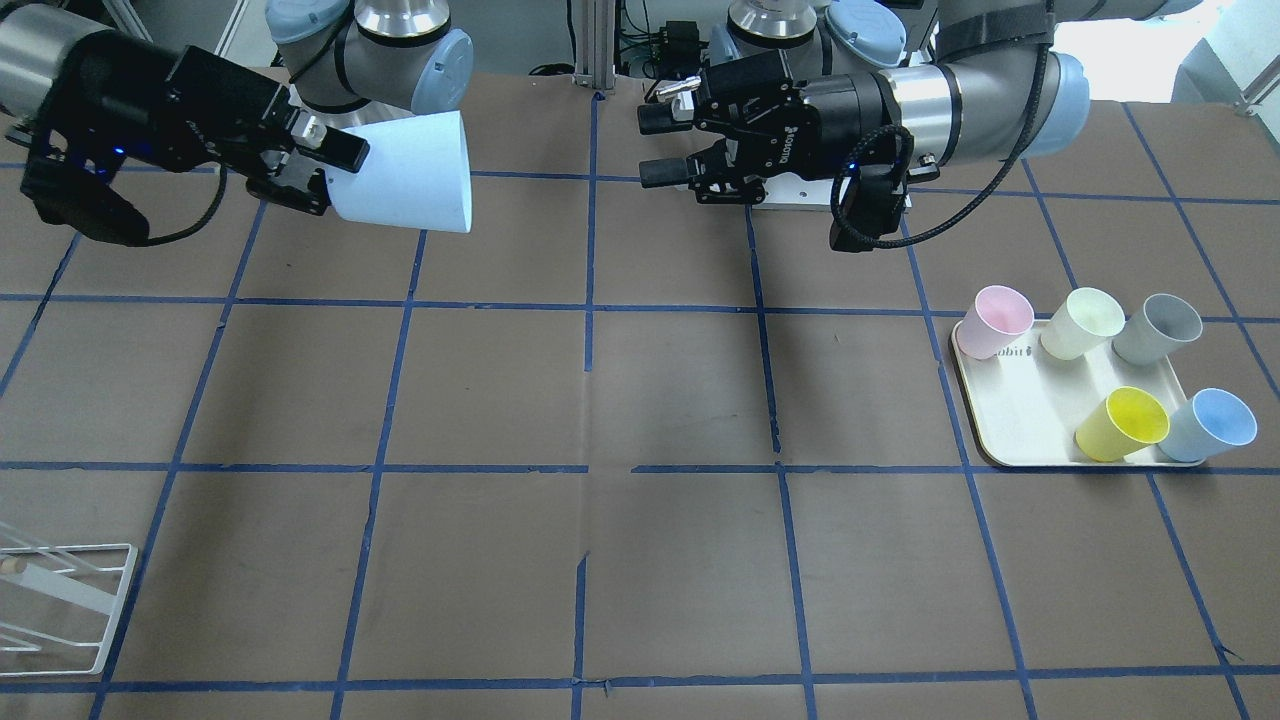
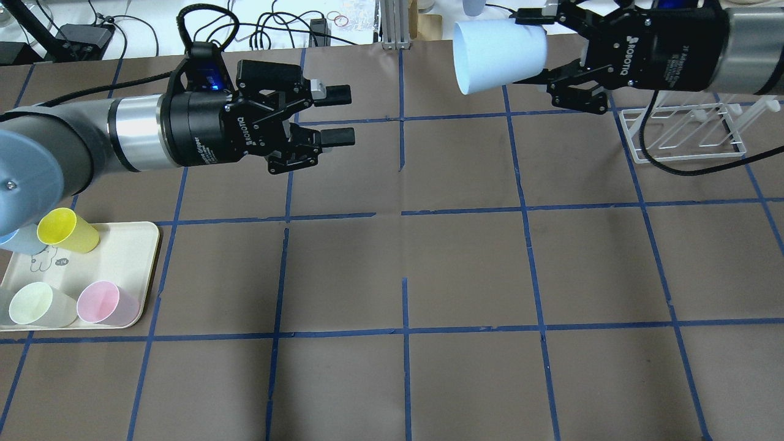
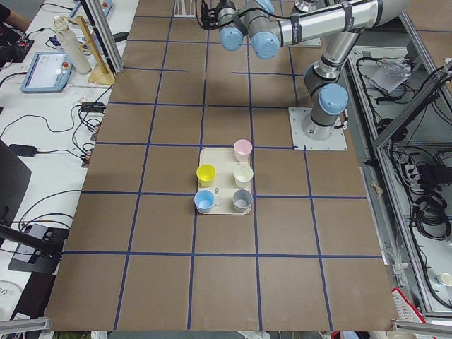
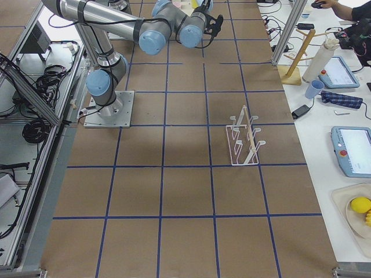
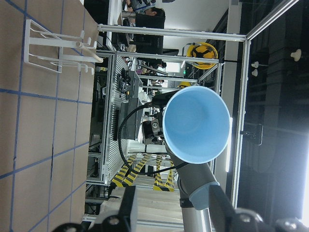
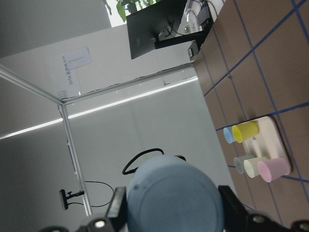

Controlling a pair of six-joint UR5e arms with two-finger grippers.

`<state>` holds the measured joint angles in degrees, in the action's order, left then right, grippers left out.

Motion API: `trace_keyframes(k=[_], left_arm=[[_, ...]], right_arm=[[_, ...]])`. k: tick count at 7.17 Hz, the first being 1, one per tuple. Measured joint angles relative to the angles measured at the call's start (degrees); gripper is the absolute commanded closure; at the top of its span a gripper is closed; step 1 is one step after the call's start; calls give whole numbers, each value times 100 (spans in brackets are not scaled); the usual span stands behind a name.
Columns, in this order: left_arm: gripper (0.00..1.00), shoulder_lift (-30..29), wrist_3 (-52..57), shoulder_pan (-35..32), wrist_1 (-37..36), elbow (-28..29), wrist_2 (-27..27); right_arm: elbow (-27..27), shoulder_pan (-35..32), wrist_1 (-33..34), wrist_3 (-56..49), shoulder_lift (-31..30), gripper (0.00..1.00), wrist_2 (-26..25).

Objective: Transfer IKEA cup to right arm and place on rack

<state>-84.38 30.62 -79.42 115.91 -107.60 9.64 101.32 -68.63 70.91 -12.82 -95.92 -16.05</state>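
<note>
The IKEA cup (image 2: 499,54) is light blue and lies sideways in the air, high above the table's far side. My right gripper (image 2: 534,48) is shut on its base end, mouth pointing toward the left arm. In the front-facing view the cup (image 1: 405,172) is at the upper left in the right gripper (image 1: 340,178). My left gripper (image 2: 337,116) is open and empty, level with the cup and well apart from it; it also shows in the front-facing view (image 1: 660,148). The left wrist view looks into the cup's blue mouth (image 5: 195,124). The white wire rack (image 2: 680,131) stands below the right gripper.
A cream tray (image 2: 122,245) at the left front holds a yellow cup (image 2: 64,229), a pink cup (image 2: 104,303), a pale green cup (image 2: 37,303) and another blue cup (image 2: 15,239). A grey cup (image 1: 1160,328) is also on it. The rack shows in the front-facing view (image 1: 60,600).
</note>
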Motion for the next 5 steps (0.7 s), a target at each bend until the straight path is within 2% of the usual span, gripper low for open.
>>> trace_keyframes(k=[1,2,4,5], left_arm=[[26,-30,-465,111,-360,35,667],[19,-100,-1075,159,-984,54,1438],[4,-244,-2306,159,-2628,69,3240],[0,-315,-2574,117,-3229,101,4171]], right_arm=[[-310,121,32,-33,-6,100,-926],[-587,168,139,-65,-15,100,-1858],[-840,185,612,-160,-56,100,-3236],[-859,177,1100,-289,-104,100,-3906]])
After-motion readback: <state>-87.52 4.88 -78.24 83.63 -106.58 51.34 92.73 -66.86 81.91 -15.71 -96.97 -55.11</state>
